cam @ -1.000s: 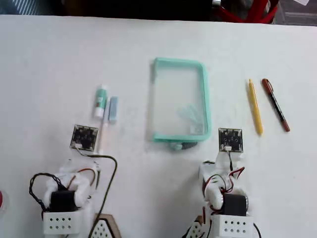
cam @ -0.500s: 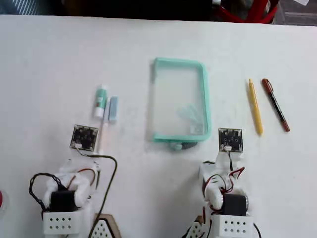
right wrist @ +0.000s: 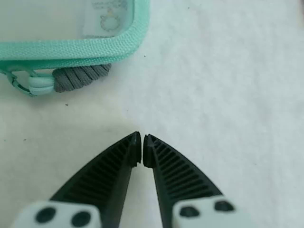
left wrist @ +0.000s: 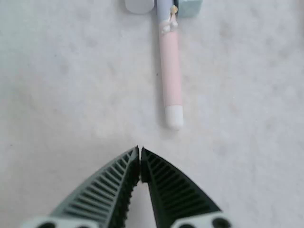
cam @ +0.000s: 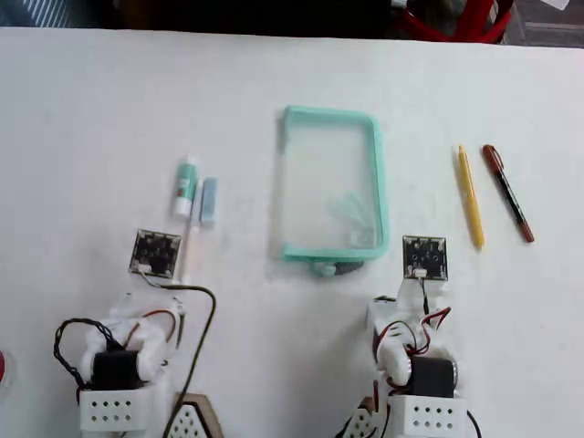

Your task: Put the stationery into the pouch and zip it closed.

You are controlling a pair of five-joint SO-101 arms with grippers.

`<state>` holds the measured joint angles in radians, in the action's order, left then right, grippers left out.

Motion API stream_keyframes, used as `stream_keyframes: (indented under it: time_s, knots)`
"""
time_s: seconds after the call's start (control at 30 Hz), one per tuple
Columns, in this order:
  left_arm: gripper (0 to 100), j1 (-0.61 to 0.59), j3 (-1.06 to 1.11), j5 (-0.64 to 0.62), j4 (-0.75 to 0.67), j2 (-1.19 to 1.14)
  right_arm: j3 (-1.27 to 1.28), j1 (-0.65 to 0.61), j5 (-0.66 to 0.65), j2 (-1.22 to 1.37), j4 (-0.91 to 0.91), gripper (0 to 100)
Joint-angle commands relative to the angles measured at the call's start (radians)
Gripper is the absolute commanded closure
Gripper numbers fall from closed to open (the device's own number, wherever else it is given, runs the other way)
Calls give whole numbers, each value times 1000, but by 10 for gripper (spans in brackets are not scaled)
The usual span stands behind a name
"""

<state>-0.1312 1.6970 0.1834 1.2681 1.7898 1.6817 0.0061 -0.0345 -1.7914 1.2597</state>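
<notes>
White table [cam: 109, 109] runs under everything. At its middle in the high view lies the pouch [cam: 380, 182], flat and clear-faced with a mint-green rim. Its zipper pull [cam: 328, 268], on a grey cord, sticks out of the 6 o'clock edge toward the arms. Whether the zip stands open along that rim I cannot tell. At the pouch's 3 o'clock, well apart from it, lie a yellow pen [cam: 470, 196] and, just beside it, a dark red marker [cam: 508, 193], both running roughly from 12 to 6. At its 9 o'clock a green-and-white tube [cam: 186, 185] and a blue eraser [cam: 209, 201] sit side by side, with a pink pen [left wrist: 171, 76] running from them toward 6 o'clock. Nothing has shifted over the last second: the stationery lies where it did and both arms have kept still. The task therefore reads as not yet begun, with all five items outside the pouch. The arms are folded back at the table's 6 o'clock edge, the left at the pouch's 7 o'clock and the right at its 5 o'clock. The left gripper [left wrist: 140, 152] hangs low, jaws pinched together on nothing, with the pink pen's white tip just ahead. The right gripper [right wrist: 143, 138] is likewise closed and empty, near the pouch's corner and the zipper pull, touching neither.
</notes>
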Motion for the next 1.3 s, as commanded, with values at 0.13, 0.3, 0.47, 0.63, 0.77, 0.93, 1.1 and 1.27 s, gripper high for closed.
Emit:
stream_keyframes:
  time_s: [0.13,0.3,0.47,0.63,0.77,0.93,1.1,1.27]
  knots:
    - [974,4,-3,-9,5,5,9,7,2,-7,5,978]
    - [974,4,-3,-9,5,5,9,7,2,-7,5,978]
    - [974,7,-3,-9,5,5,9,7,2,-7,5,978]
    - [974,5,-3,-9,5,5,9,7,2,-7,5,978]
    - [975,8,-3,-8,5,5,9,5,2,-7,5,978]
    - [975,8,-3,-8,5,5,9,1,2,-7,5,978]
    - [974,8,-3,-8,5,5,9,2,2,-7,5,980]
    - [973,10,-14,-2,-72,7,9,2,2,-7,5,978]
